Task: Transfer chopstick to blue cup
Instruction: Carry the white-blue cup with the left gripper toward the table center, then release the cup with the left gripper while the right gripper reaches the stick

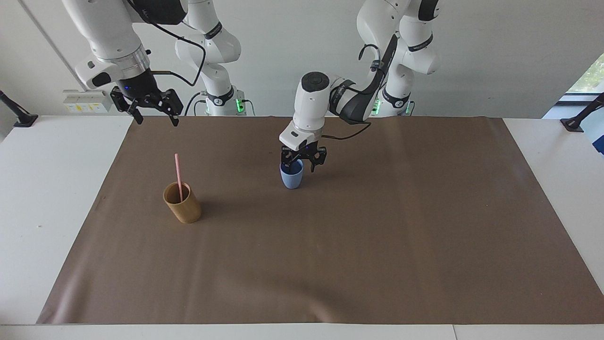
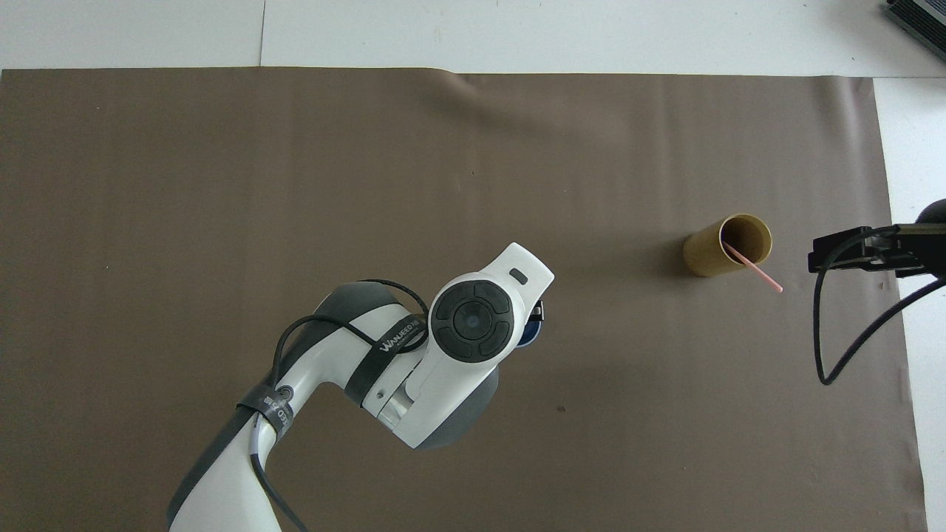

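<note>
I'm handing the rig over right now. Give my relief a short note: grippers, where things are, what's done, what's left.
Left gripper: open, over the blue cup, one finger dipping inside its rim, not gripping.
Right gripper: open, waiting raised over the mat's edge at its own end of the table.
Blue cup: upright on the mat, mid-table.
Chopstick: leaning in the tan cup, toward the right arm's end.
Done: blue cup stands on the mat.
Left: clear the left gripper, lift the chopstick from the tan cup, drop it in the blue cup.

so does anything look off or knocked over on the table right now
Nothing stands out. The blue cup stands upright on the mat under the open left gripper; the chopstick leans in the upright tan cup. Right gripper waits, open.
</note>
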